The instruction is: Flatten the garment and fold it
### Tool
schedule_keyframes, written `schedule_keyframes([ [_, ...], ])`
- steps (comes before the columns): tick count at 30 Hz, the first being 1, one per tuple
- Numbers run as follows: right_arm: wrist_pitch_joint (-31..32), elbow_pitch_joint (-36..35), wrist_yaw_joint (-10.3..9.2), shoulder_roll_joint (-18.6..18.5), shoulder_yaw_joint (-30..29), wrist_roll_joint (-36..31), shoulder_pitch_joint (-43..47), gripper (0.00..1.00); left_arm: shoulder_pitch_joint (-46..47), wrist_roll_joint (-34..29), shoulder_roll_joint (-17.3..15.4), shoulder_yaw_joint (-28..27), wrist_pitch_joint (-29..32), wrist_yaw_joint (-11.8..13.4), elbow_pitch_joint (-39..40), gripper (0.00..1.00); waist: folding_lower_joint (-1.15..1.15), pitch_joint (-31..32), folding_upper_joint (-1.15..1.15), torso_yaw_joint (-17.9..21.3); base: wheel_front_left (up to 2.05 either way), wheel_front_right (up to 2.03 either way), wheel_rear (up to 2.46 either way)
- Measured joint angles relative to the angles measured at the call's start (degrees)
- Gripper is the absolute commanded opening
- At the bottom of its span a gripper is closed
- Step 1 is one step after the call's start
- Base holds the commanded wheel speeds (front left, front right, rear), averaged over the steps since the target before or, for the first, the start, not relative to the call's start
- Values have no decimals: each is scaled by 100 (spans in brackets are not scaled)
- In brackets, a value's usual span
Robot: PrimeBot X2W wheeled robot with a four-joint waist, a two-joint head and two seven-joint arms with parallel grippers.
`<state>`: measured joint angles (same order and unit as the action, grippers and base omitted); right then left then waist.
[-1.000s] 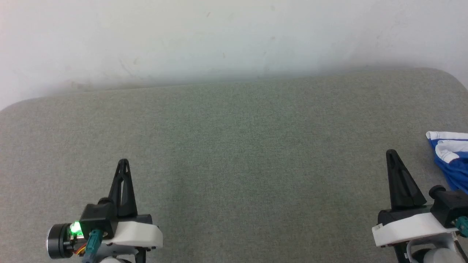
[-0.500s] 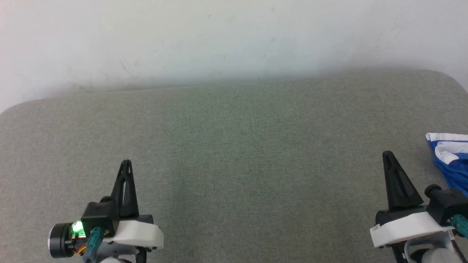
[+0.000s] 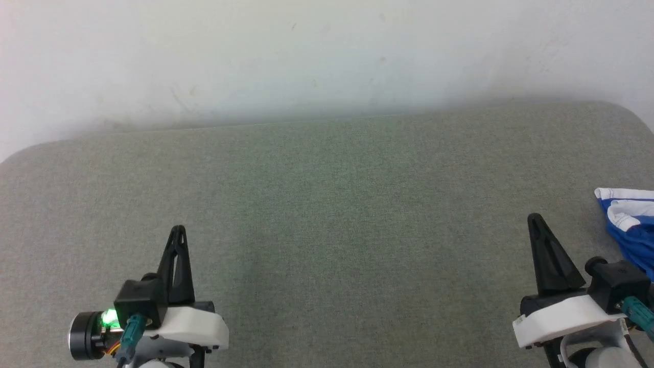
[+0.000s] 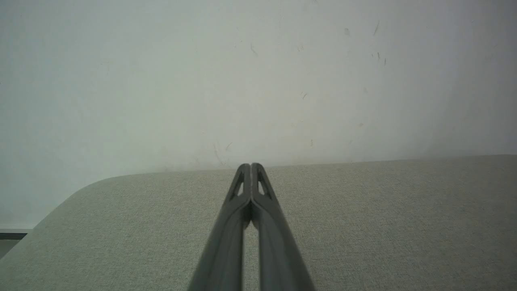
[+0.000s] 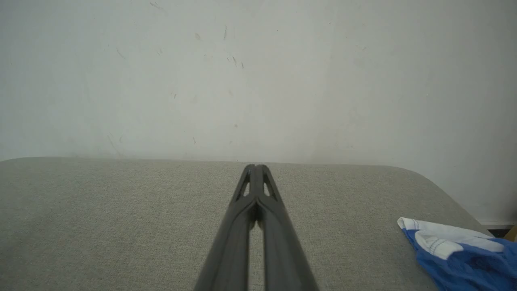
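Bright blue soft-fabric garment (image 3: 631,230) with white hem bands, bunched up and untouched.

It lies on the grey-green cloth-covered tabletop (image 3: 327,204) at the right edge of the head view, partly cut off, so its long axis cannot be told. It sits to the right of the right gripper (image 3: 534,220) and apart from it. That gripper's two dark fingers are pressed together on nothing. The left gripper (image 3: 177,231), likewise pinched closed and empty, is well apart across the table. The right arm is nearer, so the reach probably goes rightward.
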<state>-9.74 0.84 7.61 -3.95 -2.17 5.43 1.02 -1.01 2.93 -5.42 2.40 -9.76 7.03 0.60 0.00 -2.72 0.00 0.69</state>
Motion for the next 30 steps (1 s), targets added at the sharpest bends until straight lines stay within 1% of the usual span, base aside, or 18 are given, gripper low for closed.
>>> schedule_keyframes([
  [30, 320, -11, 0, 31, 64, -174, -8, 0, 2, -94, 78, -62, 328, -245, -10, 0, 0, 95, 0, -24, 0, 0, 0],
])
